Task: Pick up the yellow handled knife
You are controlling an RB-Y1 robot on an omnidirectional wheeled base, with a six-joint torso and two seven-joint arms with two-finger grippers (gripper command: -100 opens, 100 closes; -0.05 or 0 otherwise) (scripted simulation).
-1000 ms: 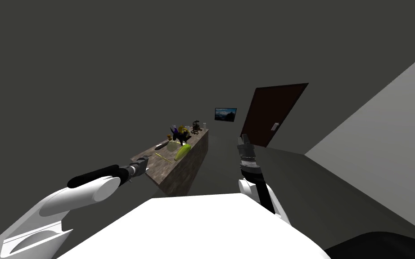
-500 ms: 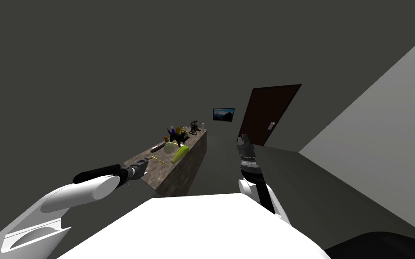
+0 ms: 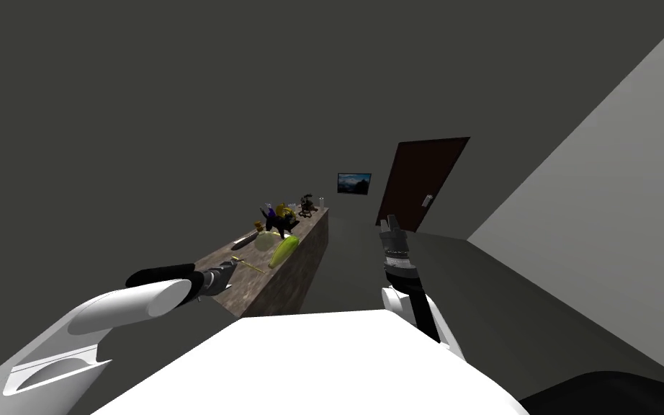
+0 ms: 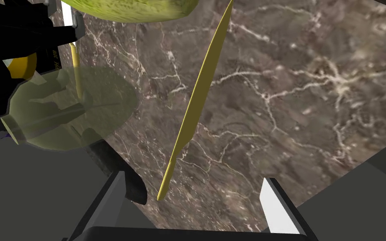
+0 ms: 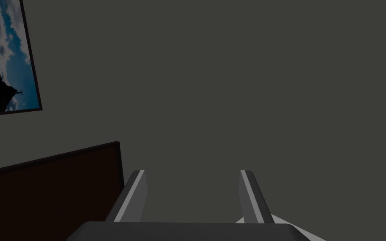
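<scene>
The yellow knife (image 4: 196, 100) is thin and all yellow. It lies flat on the brown marble counter top (image 4: 292, 83), and its near tip rests beyond my left gripper's fingers. My left gripper (image 4: 194, 196) is open and hovers short of that tip without touching it. In the head view the left gripper (image 3: 227, 271) is at the counter's near end, with the knife (image 3: 248, 264) just beyond it. My right gripper (image 3: 389, 225) is raised in front of me, open and empty.
Beyond the knife lie a green gourd (image 4: 133, 10), a see-through olive bottle (image 4: 62, 108) on its side and a black figure (image 4: 12, 29). A dark rounded end (image 4: 119, 173) sits by one left finger. A dark door (image 3: 420, 180) stands behind the counter (image 3: 251, 288).
The head view has shifted: counter and door slid left, so I have moved. My left gripper now reaches further over the counter's near end, closer to the knife.
</scene>
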